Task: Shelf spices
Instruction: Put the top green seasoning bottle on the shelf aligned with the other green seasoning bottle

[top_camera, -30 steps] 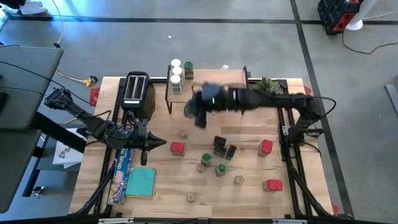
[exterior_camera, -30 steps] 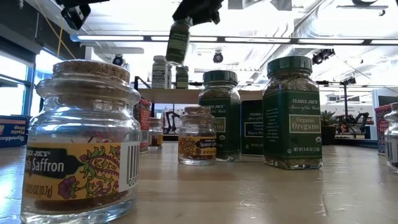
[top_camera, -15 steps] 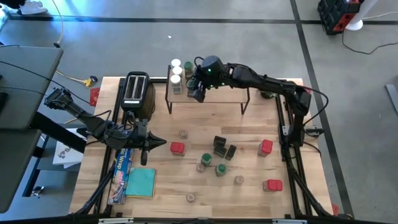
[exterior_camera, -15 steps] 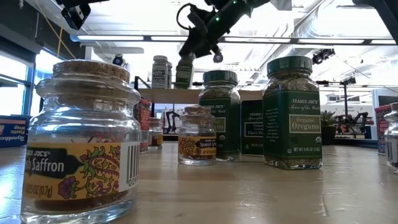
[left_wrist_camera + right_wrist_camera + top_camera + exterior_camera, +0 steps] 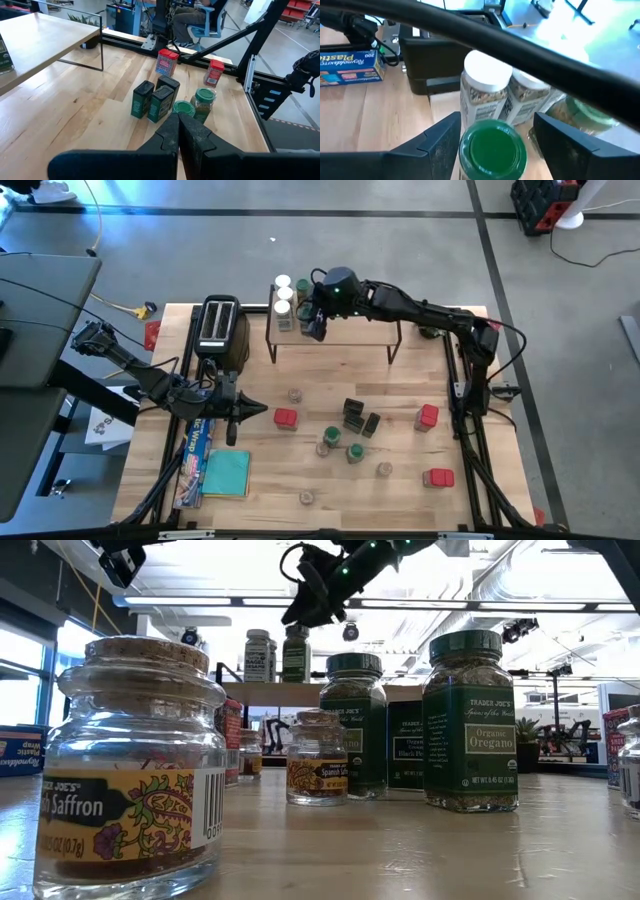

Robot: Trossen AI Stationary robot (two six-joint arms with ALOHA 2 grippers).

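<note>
On the table's left side: left gripper [image 5: 234, 412] waits with its fingers pressed together, holding nothing, beside the toaster [image 5: 219, 328] and the blue foil box [image 5: 194, 452].
Shelf: wooden-topped shelf [image 5: 360, 320] stands at the far middle of the table; three white-lidded jars [image 5: 485, 92] and a green-lidded one sit at its far left corner.
Right gripper: right gripper [image 5: 316, 320] hovers over the shelf's left end, fingers spread wide either side of a green-lidded jar [image 5: 492, 148] standing just right of the white-lidded jars.
Grip: the fingers look clear of the jar, so it seems released.
Rest of spices: black boxes [image 5: 155, 100], green jars, red tins [image 5: 428, 417] and small clear jars lie scattered on the near table.
Risk: lifting away crooked, a finger could clip the green lid and tip the jar into its neighbours or off the shelf's edge.
</note>
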